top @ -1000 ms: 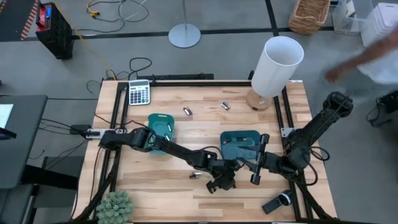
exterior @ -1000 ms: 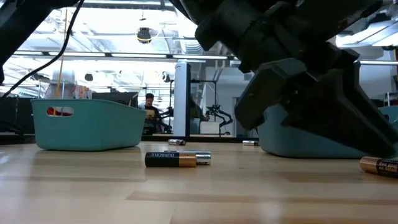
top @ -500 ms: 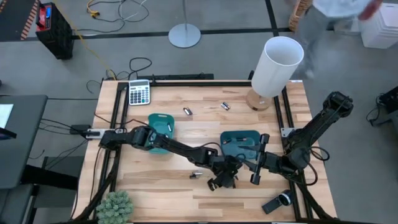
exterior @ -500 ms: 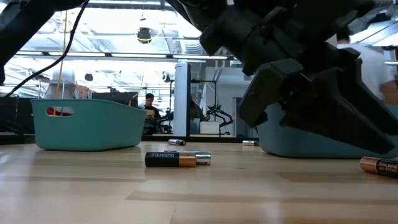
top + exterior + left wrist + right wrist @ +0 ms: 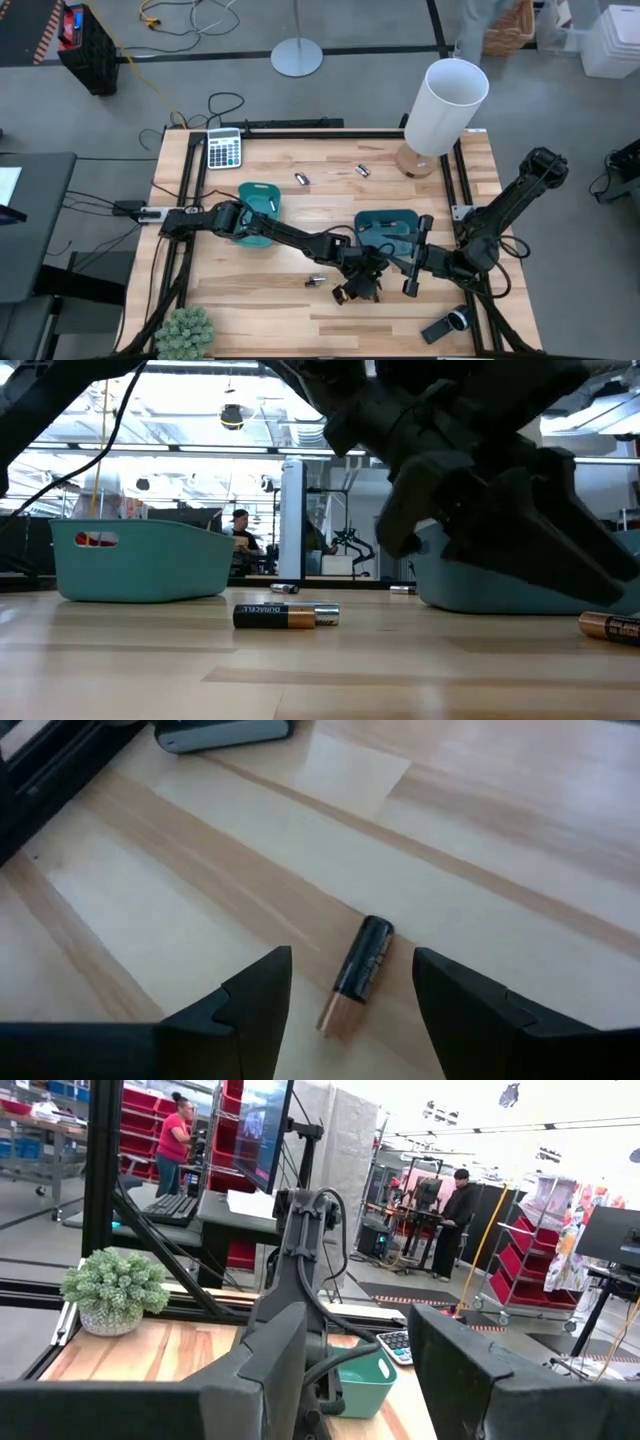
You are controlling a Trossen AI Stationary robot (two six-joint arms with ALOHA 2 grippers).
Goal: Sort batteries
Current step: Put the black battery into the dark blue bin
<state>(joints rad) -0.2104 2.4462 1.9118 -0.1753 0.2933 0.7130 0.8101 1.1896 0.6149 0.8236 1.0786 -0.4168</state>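
My left gripper reaches across to the near middle of the table, open and pointing down. In the left wrist view the left gripper has one finger on either side of a black-and-copper battery that lies flat on the wood, untouched. A second such battery lies just to the left; in the low view it shows as a battery. Two more small batteries lie toward the far edge. My right gripper waits open beside the right teal tray.
A left teal tray sits under my left arm. A grey calculator is at the far left, a white cylinder on a wooden base at the far right, a potted plant at the near left, and a black-and-silver handheld device at the near right.
My left gripper has shifted slightly over the battery near the table's near edge and has opened wider. A person has walked past beyond the table's far right corner.
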